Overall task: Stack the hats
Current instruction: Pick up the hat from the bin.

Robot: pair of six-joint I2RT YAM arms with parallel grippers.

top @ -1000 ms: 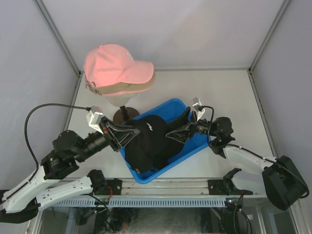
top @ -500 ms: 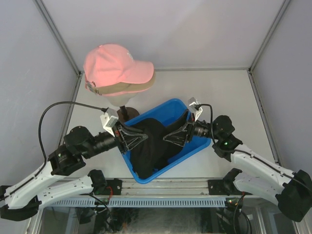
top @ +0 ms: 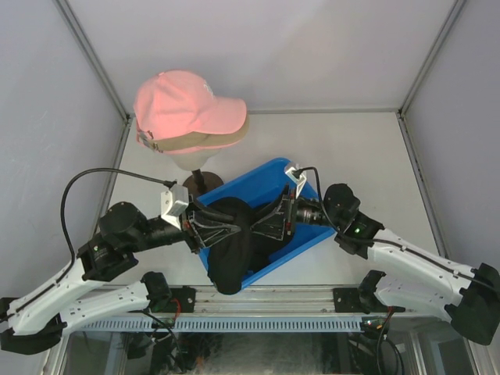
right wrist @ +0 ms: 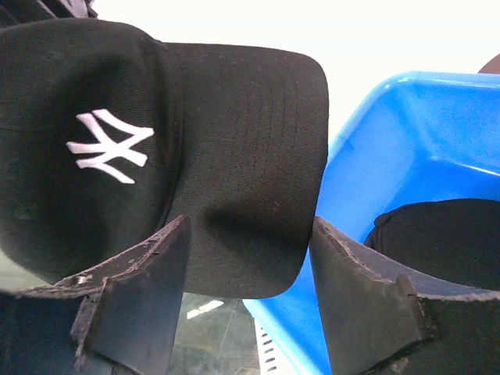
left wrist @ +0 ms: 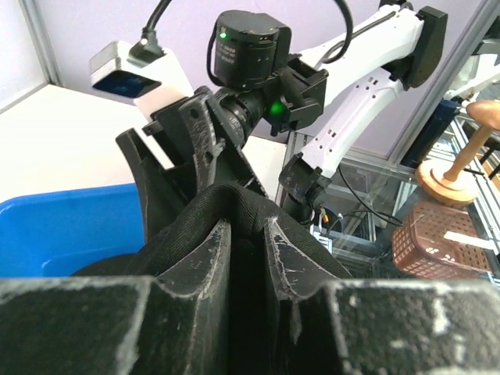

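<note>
**Holding black NY cap (top: 230,250) over blue bin (top: 268,170)**

Pinches the cap's black fabric in the left claw (left wrist: 246,234), narrowed nearly shut. Spreads the right claw (right wrist: 250,234) wide at the brim; cannot tell whether gripping. Hangs between both arms, drooping past the bin's near rim. Behind: pink cap (top: 176,98) atop tan cap (top: 212,141) on mannequin head (top: 195,159).
</note>
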